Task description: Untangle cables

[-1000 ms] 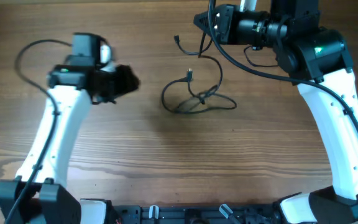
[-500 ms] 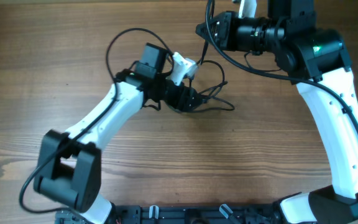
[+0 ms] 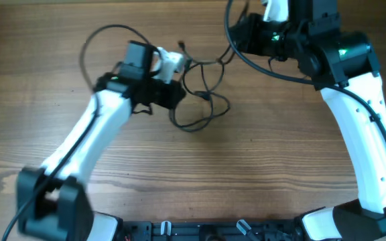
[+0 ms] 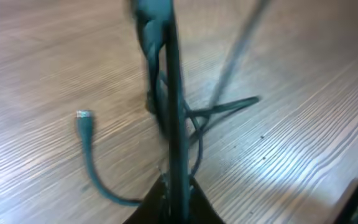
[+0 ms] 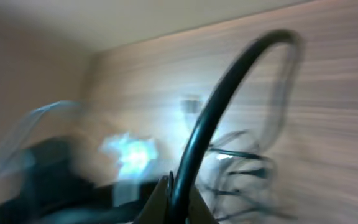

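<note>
Wood tabletop [image 3: 260, 181], mid-table toward the far edge: my left gripper [image 3: 174, 95] is pinched tight on the bunched cables [image 3: 206, 98], and farther back at the far edge my right gripper [image 3: 241, 35] looks clamped on a strand, I judge to pull loops apart.

Cables [image 3: 208, 98] fill the table's [image 3: 246, 177] middle; front lies open.
</note>
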You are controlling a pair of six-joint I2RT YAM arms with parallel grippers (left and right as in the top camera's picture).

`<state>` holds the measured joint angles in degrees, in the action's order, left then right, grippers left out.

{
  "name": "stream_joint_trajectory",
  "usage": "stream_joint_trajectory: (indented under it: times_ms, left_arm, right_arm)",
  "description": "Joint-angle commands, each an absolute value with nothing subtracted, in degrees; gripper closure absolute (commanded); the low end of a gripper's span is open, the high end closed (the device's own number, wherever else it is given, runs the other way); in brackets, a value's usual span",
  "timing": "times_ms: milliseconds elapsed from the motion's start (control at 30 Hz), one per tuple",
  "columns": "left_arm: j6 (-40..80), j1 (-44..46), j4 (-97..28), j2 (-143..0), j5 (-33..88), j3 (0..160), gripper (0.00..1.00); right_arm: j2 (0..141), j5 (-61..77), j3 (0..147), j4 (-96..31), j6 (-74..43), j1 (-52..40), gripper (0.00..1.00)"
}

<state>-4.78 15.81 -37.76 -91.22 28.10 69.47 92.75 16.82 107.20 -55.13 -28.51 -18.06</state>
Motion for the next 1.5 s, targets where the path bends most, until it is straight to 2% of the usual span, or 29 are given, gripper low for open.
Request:
stream_joint_trajectory:
  times_ms: [0, 67, 167, 233, 333, 433, 633, 767, 867, 967, 1200, 1267, 1333, 1400, 1467]
  left_arm:
    - [-4.1, 10.5, -40.5, -86.7, 27.3, 70.0, 0.89]
    - [-4.0, 5.8, -41.7, -87.2, 27.3, 70.0, 0.93]
    - [-2.8, 2.8, -41.8, -87.2, 26.4, 70.0, 0.96]
    - [4.1, 1.0, -41.9, -87.2, 17.2, 70.0, 0.96]
    - [12.6, 0.4, -42.0, -87.2, 6.0, 70.0, 0.96]
    - [30.7, 0.4, -45.3, -87.2, -13.6, 70.0, 0.96]
    - [38.5, 0.3, -46.1, -87.5, -21.8, 68.4, 0.96]
    - [38.4, 0.3, -46.4, -88.8, -21.8, 68.4, 0.96]
    - [38.4, -0.3, -46.4, -90.9, -23.4, 68.4, 0.96]
    - [41.2, -4.6, -49.1, -95.3, -30.1, 68.4, 0.96]
    - [41.1, -14.6, -48.0, -101.4, -29.9, 68.5, 0.96]
    - [40.3, -14.5, -47.7, -101.4, -27.6, 68.5, 0.96]
    - [32.1, -12.8, -45.1, -101.4, -15.2, 68.5, 0.96]
    - [22.9, -10.0, -42.0, -101.4, 2.5, 68.5, 0.96]
    - [19.0, -7.1, -39.9, -101.4, 13.3, 68.5, 0.96]
  right_arm:
    - [93.9, -5.3, 107.2, -58.6, -28.8, -15.9, 0.96]
    - [94.8, -8.9, 107.1, -62.3, -28.0, -14.0, 0.96]
    - [95.3, -6.2, 107.1, -63.9, -21.9, -12.3, 0.96]
    - [95.3, 0.7, 107.1, -63.9, -12.0, -12.2, 0.96]
    - [95.3, -9.6, 107.1, -66.0, -17.9, -9.3, 0.96]
    - [95.3, -9.9, 107.1, -68.9, -24.1, -2.4, 0.96]
    - [95.3, -9.0, 107.1, -71.8, -25.5, 8.1, 0.96]
    - [95.2, 9.9, 107.2, -70.6, -13.5, 12.5, 0.96]
    - [95.2, 10.6, 107.2, -70.7, -16.6, 15.8, 0.96]
    - [95.2, 14.9, 107.2, -71.7, -16.7, 19.8, 0.96]
    - [95.3, 11.5, 107.2, -72.8, -16.7, 20.6, 0.96]
    - [95.3, 16.4, 107.2, -72.8, -13.3, 20.4, 0.96]
    - [95.3, 25.1, 107.2, -73.0, -5.9, 19.7, 0.96]
    - [95.3, 25.3, 107.2, -73.1, -5.6, 18.8, 0.96]
    - [95.3, 24.3, 107.2, -72.2, -7.4, 19.2, 0.96]
